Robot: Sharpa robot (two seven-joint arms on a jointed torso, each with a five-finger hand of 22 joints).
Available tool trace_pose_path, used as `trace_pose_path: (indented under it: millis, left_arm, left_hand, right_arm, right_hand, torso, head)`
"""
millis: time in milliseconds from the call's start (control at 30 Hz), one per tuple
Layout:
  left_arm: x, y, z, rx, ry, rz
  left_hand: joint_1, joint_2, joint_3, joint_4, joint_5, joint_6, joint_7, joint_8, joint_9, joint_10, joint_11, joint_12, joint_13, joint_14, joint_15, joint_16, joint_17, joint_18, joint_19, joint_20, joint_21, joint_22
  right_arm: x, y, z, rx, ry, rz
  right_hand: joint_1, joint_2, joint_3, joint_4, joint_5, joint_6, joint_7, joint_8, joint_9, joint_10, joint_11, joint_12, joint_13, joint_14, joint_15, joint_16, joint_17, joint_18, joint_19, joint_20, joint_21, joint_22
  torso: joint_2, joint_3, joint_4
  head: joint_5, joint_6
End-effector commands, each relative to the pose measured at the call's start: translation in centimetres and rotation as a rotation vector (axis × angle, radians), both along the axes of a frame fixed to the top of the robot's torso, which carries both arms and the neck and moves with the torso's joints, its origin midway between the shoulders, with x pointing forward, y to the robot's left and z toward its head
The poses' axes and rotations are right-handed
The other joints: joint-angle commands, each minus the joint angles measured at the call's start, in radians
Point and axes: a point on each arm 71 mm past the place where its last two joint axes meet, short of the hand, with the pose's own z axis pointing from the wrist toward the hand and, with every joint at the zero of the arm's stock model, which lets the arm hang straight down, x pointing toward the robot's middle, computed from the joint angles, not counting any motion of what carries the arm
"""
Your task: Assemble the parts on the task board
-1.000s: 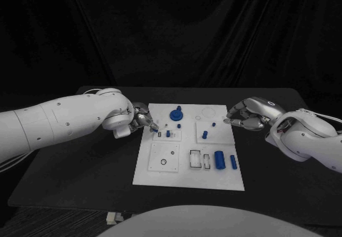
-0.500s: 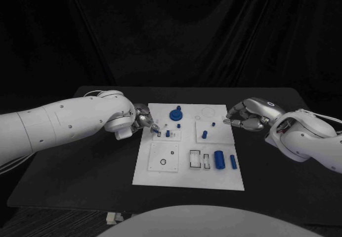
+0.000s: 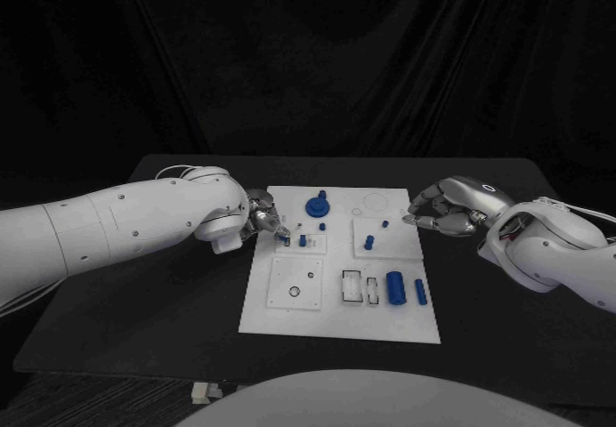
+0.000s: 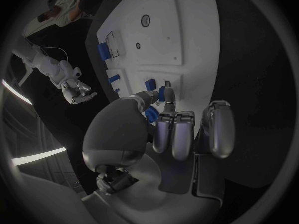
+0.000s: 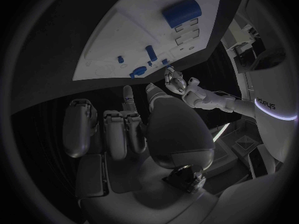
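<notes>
A: So, left hand [image 3: 261, 216] sits at the task board [image 3: 336, 316] near its left edge, fingertips pinching a small blue peg [image 4: 162, 93]. Insertion step, I'd judge; next needs it upright over its hole.

B: Board's flat, matte white. Right hand [image 3: 439, 206] beside the right edge, fingers curled, holding nothing.

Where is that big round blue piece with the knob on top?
In the head view, the round blue knobbed piece stands near the far edge of the white task board, left of centre, just beyond the left hand.
</notes>
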Motion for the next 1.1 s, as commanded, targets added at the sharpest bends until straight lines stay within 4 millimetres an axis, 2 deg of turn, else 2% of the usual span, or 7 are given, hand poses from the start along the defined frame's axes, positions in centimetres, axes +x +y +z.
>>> trace_pose_path:
  millis: [33, 400, 1100]
  left_arm:
    - [-0.1, -0.2, -0.3, 0.006, -0.003, -0.019]
    - [0.0, -0.2, -0.8, 0.009, 0.004, -0.021]
    - [-0.1, -0.7, -1.4, 0.007, 0.014, -0.028]
  left_hand:
    - [-0.008, 0.000, 0.042, -0.036, -0.004, 0.002, -0.003, 0.002, 0.001, 0.106, -0.005, 0.003, 0.261, 0.106, -0.001, 0.003, 0.263, 0.007, -0.005, 0.002, -0.004, 0.193]
    - [-0.008, 0.000, 0.042, -0.036, -0.004, 0.002, -0.003, 0.002, 0.001, 0.106, -0.005, 0.003, 0.261, 0.106, -0.001, 0.003, 0.263, 0.007, -0.005, 0.002, -0.004, 0.193]
    - [-0.011, 0.003, 0.043, -0.035, -0.005, 0.002, -0.003, 0.002, 0.000, 0.106, -0.005, 0.003, 0.261, 0.106, -0.001, 0.003, 0.263, 0.008, -0.009, 0.002, -0.010, 0.191]
  right_arm:
    - [-0.1, -0.1, -0.1, -0.002, 0.003, -0.013]
    - [0.0, -0.1, -0.1, -0.004, 0.005, -0.013]
    - [0.0, 0.0, -0.3, -0.005, 0.012, -0.011]
  right_hand:
    - [0.002, 0.008, -0.001, 0.002, 0.005, 0.005, 0.001, -0.005, 0.001, 0.103, 0.005, 0.003, 0.263, 0.105, 0.004, 0.003, 0.263, 0.012, -0.006, -0.002, -0.004, 0.184]
    - [0.004, 0.008, -0.001, 0.001, 0.006, 0.005, 0.001, -0.005, 0.001, 0.103, 0.005, 0.003, 0.263, 0.105, 0.004, 0.003, 0.263, 0.012, -0.006, -0.002, -0.005, 0.184]
    - [0.005, 0.008, -0.001, 0.001, 0.007, 0.005, 0.001, -0.005, 0.001, 0.103, 0.005, 0.003, 0.263, 0.105, 0.004, 0.003, 0.263, 0.012, -0.006, -0.002, -0.006, 0.184]
  torso:
    - [-0.001, 0.0001, 0.0011]
    - [0.000, -0.0001, 0.0006]
    - [0.000, -0.0001, 0.0006]
  head:
    - [-0.005, 0.000]
    - [0.000, 0.000]
    - [0.000, 0.000]
